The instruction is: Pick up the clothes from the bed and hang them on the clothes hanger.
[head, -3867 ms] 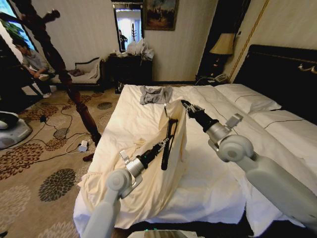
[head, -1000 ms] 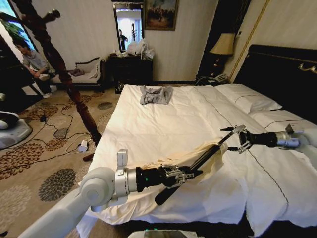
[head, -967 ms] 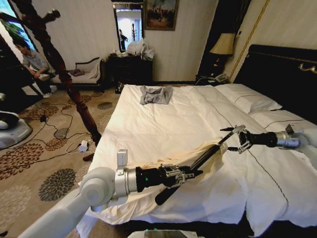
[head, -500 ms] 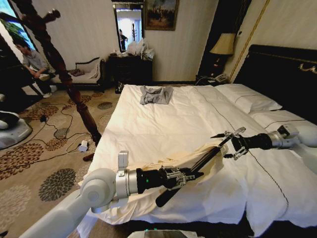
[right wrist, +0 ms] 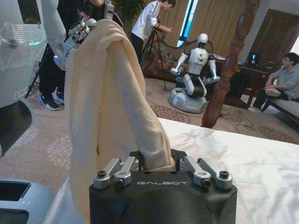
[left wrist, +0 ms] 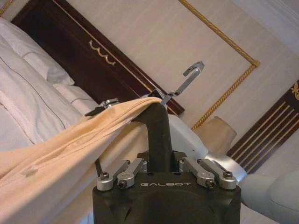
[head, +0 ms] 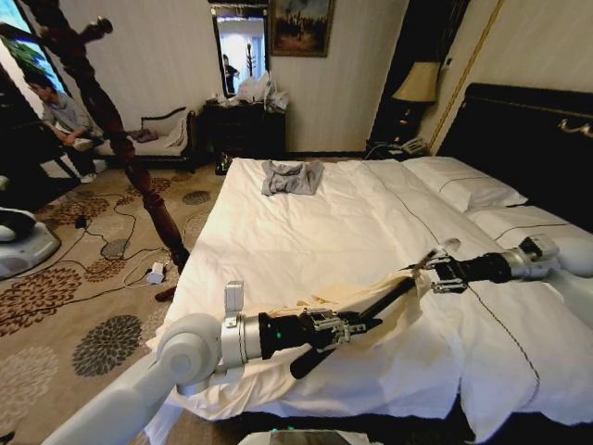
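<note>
- coat stand [head: 111, 120]: tall dark turned wood, on the carpet well off the bed's left side; nothing touches it.
- left gripper [head: 357, 324]: well above the near left part of the bed [head: 306, 222]. the left wrist view shows its fingers clamped on one black arm of the clothes hanger [head: 375, 304], which runs from it as a slanted bar toward the right gripper.
- clothes [head: 278, 357]: the cream shirt is draped along the hanger bar and spills down onto the near edge of the bed; most of the fabric hangs in the air from the hanger.
- metal hook [left wrist: 189, 77]: sticks out beyond the far end of the hanger, past the fabric.
- right gripper [head: 437, 275]: over the bed to the right of the hanger, at the hanger's far end. in the right wrist view its fingers are closing on a fold of the shirt.
- grey garment [head: 290, 176]: folded at the far side of the bed, well apart from both arms.
- risk, judged: the thin fabric only rests over the bar, so if the right gripper's pull is uneven or the bar tilts further, the shirt could slide off.
- risk, judged: the left grip is on one hanger arm only, so the hanger may twist in the fingers under the fabric's drag.
</note>
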### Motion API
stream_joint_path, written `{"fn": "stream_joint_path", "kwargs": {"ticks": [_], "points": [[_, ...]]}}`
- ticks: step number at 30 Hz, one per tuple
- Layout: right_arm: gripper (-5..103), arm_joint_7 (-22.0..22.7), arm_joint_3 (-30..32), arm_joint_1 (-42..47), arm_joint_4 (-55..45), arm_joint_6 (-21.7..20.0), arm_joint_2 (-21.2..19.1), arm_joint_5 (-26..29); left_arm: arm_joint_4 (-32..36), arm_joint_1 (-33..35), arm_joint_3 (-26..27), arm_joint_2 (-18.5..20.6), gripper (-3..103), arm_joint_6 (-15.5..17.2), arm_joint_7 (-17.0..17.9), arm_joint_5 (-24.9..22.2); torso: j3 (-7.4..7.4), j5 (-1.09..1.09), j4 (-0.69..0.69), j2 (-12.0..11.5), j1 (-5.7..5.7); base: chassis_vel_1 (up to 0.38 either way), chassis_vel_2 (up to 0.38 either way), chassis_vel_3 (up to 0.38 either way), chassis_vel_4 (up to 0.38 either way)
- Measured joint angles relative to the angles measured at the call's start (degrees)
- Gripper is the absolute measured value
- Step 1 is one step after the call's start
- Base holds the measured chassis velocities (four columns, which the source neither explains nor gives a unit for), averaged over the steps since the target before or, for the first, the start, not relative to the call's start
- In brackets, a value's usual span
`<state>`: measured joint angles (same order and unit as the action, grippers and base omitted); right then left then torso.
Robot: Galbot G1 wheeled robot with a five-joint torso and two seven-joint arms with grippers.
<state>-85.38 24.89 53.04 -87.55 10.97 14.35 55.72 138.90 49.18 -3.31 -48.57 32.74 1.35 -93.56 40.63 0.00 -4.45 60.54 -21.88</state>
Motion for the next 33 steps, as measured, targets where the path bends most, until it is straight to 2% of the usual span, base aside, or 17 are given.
{"fn": "stream_joint_path", "kwargs": {"ticks": [6, 9, 10, 11, 12, 13, 15, 17, 20, 21, 23, 25, 26, 30, 31, 33], "points": [[29, 0.33, 0.28, 0.23, 0.08, 0.02, 0.41, 0.27, -0.75, 0.14, 1.66, -0.06, 20, -0.61, 1.01, 1.16, 0.0, 0.0, 0.0, 0.0, 0.0, 0.0, 0.0, 0.0, 0.0], [22, 0.24, 0.37, 0.49, 0.13, 0.25, 0.66, 0.45, -1.3, 0.57, 3.39, 0.08, 36, -0.63, 1.63, 1.94, 0.0, 0.0, 0.01, 0.0, 0.0, 0.0, 0.0, 0.0, 0.0], [20, 0.26, 0.46, 0.65, 0.27, 0.49, 0.79, 0.41, -1.43, 0.93, 5.27, 0.08, 36, -0.59, 1.88, 2.25, 0.0, 0.0, 0.0, 0.0, 0.0, 0.0, 0.0, 0.0, 0.0], [20, 0.06, 0.47, 0.76, 0.25, 0.67, 0.83, 0.36, -1.56, 1.04, 6.37, 0.11, 42, -0.58, 2.18, 2.48, 0.0, 0.0, 0.0, 0.0, 0.0, 0.0, 0.0, 0.0, 0.0], [20, 0.06, 0.47, 0.76, 0.25, 0.67, 0.83, 0.36, -1.56, 1.04, 6.37, 0.11, 42, -0.58, 2.18, 2.48, 0.0, 0.0, 0.0, 0.0, 0.0, 0.0, 0.0, 0.0, 0.0], [18, 0.1, 0.54, 0.83, 0.32, 0.77, 0.87, 0.36, -1.74, 1.12, 7.16, 0.29, 47, -0.57, 2.38, 2.71, 0.0, 0.0, 0.0, 0.0, 0.0, 0.0, 0.0, 0.0, 0.0], [18, 0.04, 0.64, 0.91, 0.26, 0.95, 0.93, 0.41, -2.0, 1.23, 8.43, 0.79, 58, -0.56, 2.72, 3.03, 0.0, 0.0, -0.01, 0.0, 0.0, 0.0, 0.0, 0.0, 0.0], [18, 0.04, 0.75, 0.93, 0.19, 1.02, 0.98, 0.46, -2.13, 1.33, 8.89, 1.07, 58, -0.56, 2.8, 3.19, 0.0, 0.0, 0.0, 0.0, 0.0, 0.0, 0.0, 0.0, 0.0], [18, 0.05, 1.04, 1.01, -0.09, 1.35, 1.13, 0.56, -2.75, 1.94, 9.9, 1.85, 74, -0.58, 2.84, 4.62, 0.0, 0.0, 0.0, 0.0, 0.0, 0.0, 0.0, 0.0, 0.0], [18, 0.05, 1.04, 1.01, -0.09, 1.35, 1.13, 0.56, -2.75, 1.94, 9.9, 1.85, 74, -0.58, 2.84, 4.62, 0.0, 0.0, 0.0, 0.0, 0.0, 0.0, 0.0, 0.0, 0.0], [18, 0.67, 1.28, 1.11, -0.22, 1.84, 1.33, 0.55, -2.98, 2.23, 10.47, 1.87, 85, -0.6, 2.84, 5.72, 0.0, 0.0, 0.0, 0.0, 0.0, 0.0, 0.0, 0.0, 0.0], [18, 3.41, 1.77, 1.3, -0.47, 2.75, 1.71, 0.56, -3.23, 2.36, 11.5, 1.77, 95, -0.54, 3.05, 8.2, 0.0, 0.0, 0.0, 0.0, 0.0, 0.0, 0.0, 0.0, 0.0], [18, 3.41, 1.77, 1.3, -0.47, 2.75, 1.71, 0.56, -3.23, 2.36, 11.5, 1.77, 95, -0.54, 3.05, 8.2, 0.0, 0.0, 0.0, 0.0, 0.0, 0.0, 0.0, 0.0, 0.0], [18, 16.22, 3.37, 1.94, -1.13, 5.71, 3.69, -0.22, -4.12, 3.4, 16.1, 0.59, 100, 0.38, 6.84, 16.3, 0.0, 0.0, 0.0, 0.0, 0.0, 0.0, 0.0, 0.0, 0.0], [18, 16.22, 3.37, 1.94, -1.13, 5.71, 3.69, -0.22, -4.12, 3.4, 16.1, 0.59, 100, 0.38, 6.84, 16.3, 0.0, 0.0, 0.0, 0.0, 0.0, 0.0, 0.0, 0.0, 0.0], [18, 23.92, 4.56, 2.36, -1.33, 8.82, 5.76, -2.28, -5.27, 5.29, 21.01, -1.34, 100, -0.11, 10.69, 17.53, 0.0, 0.0, 0.0, 0.0, 0.0, 0.0, 0.0, 0.0, 0.0]]}}
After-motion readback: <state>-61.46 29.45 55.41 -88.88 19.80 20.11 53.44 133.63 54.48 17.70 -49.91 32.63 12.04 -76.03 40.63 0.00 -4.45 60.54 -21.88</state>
